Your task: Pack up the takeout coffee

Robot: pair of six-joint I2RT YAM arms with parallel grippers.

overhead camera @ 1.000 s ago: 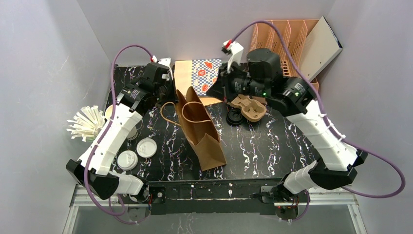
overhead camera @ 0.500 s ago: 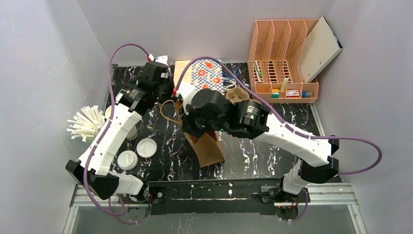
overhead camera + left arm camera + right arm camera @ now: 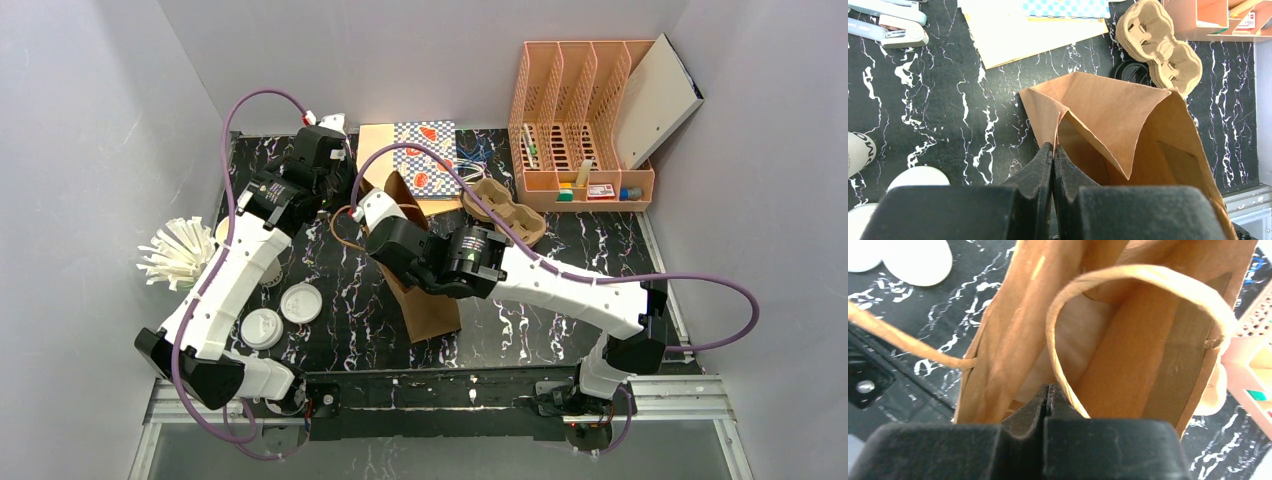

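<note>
Brown kraft paper dominates both wrist views from where I sit at the controls: a brown paper carrier bag point(image 3: 437, 318) with twisted paper handles rests in the middle of the black, white-veined marble surface point(image 3: 595, 243), its mouth gaping. My left hand point(image 3: 1052, 149) is clamped on a folded corner of the bag's rim, the paper pinched flat between its fingers. My right hand point(image 3: 1048, 389) hangs over the bag's mouth with its fingers pressed together; I see nothing between them, and one paper handle loop point(image 3: 1128, 277) curves just beside the fingertips. The takeout coffee is outside the bag. One white lid and a second white lid lie just beside each other at the near left of the surface, next to the left arm and apart from the bag. A moulded pulp cup carrier point(image 3: 505, 207) lies toward the back, between the bag and a peach plastic file organiser point(image 3: 580, 110), with a loose black plastic lid point(image 3: 1128, 72) showing at its edge.
</note>
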